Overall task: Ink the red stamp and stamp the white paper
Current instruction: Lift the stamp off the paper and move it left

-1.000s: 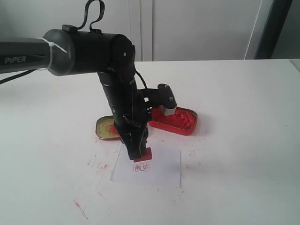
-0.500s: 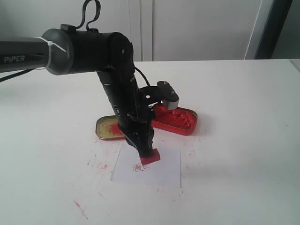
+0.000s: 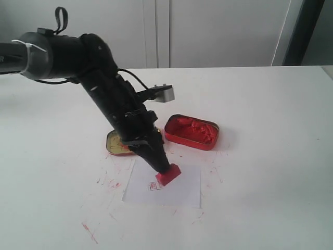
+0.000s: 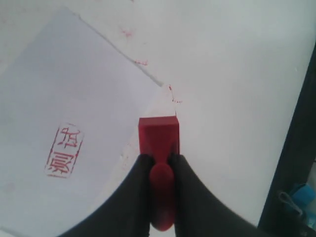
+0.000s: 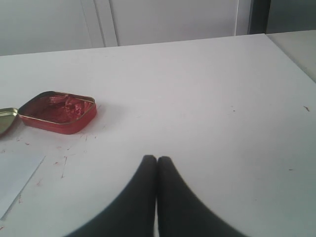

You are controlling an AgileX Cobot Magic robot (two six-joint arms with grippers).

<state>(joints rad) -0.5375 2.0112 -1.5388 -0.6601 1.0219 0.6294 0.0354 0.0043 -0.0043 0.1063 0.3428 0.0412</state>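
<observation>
Left tool [image 3: 162, 167] pinches the red stamp [image 3: 169, 175], tilted over the white paper [image 3: 184, 188], just right of the print [image 3: 154, 185]. If it dips, wet ink may smudge the paper.

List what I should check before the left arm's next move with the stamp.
1. Left gripper hold on the small red plastic stamp: ok, clamped on its knob.
2. Red imprint on the white paper sheet: ok, legible.
3. Stamp clear of the paper: ok, raised and tilted.
4. Red rectangular ink tin: ok, open, apart from the paper.
5. Right gripper: ok, shut, empty.
</observation>
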